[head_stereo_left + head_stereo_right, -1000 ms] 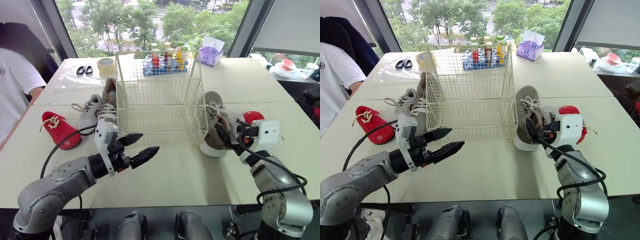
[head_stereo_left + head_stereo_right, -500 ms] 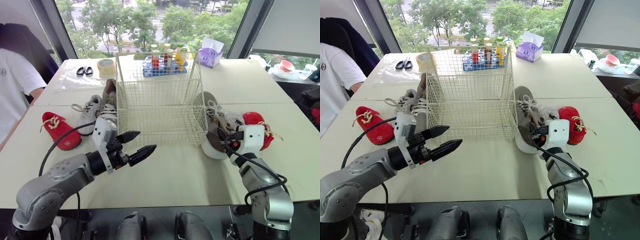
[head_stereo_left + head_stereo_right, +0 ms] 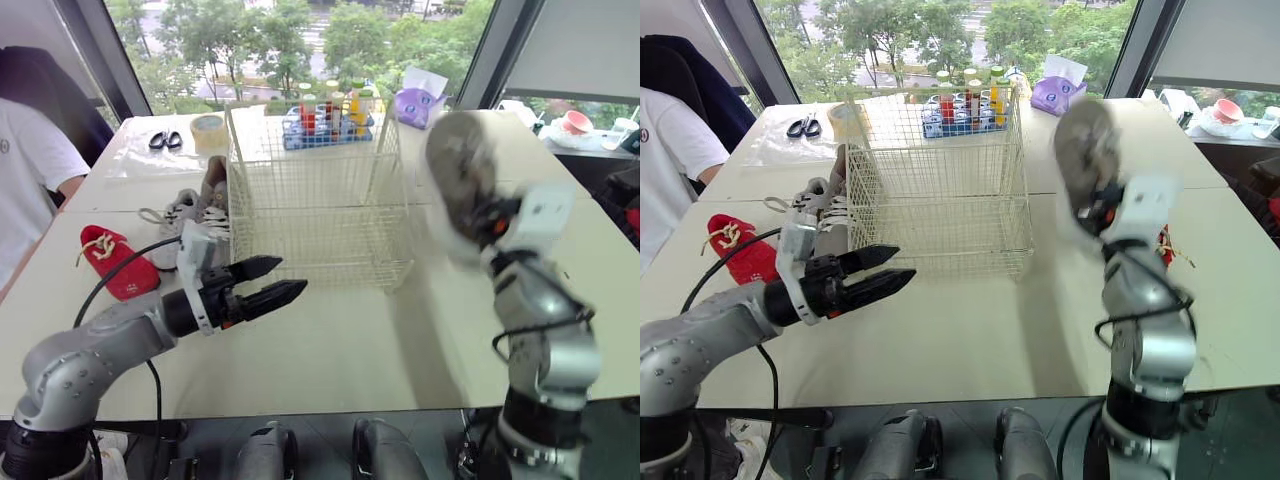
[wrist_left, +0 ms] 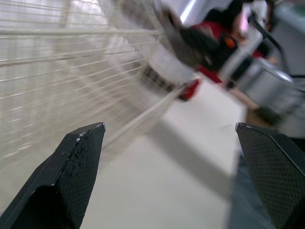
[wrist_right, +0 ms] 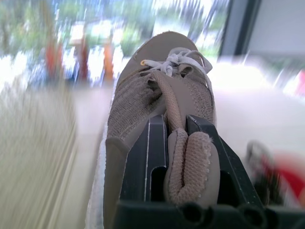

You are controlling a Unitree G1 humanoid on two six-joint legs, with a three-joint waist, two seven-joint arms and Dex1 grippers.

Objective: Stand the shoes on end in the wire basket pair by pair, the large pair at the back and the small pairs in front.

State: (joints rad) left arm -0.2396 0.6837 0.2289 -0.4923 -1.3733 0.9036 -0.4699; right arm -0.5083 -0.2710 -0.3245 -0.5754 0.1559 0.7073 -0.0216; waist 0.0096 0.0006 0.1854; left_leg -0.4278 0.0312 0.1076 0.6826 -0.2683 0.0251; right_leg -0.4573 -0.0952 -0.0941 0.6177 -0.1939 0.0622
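Observation:
The wire basket (image 3: pixel 320 230) stands mid-table with nothing in it. My right gripper (image 5: pixel 176 129) is shut on the heel collar of a large taupe shoe (image 3: pixel 455 180), which hangs in the air to the right of the basket, not yet clear above its rim. My left gripper (image 3: pixel 290 275) hovers open over the table just in front of the basket's left corner, holding nothing. A grey shoe (image 3: pixel 180 215) and another taupe shoe (image 3: pixel 215 185) lie left of the basket. A small red shoe (image 3: pixel 110 262) lies farther left, and a second red shoe (image 3: pixel 1162 245) peeks out behind my right arm.
Behind the basket are a blue rack of bottles (image 3: pixel 325 120), a tape roll (image 3: pixel 209 130), scissors (image 3: pixel 160 141) and a purple tissue box (image 3: pixel 418 105). A person in a white shirt (image 3: pixel 30 160) sits at the table's left edge.
My right gripper has shut on the large taupe shoe and lifted it off the table, up beside the basket. The left gripper has barely moved.

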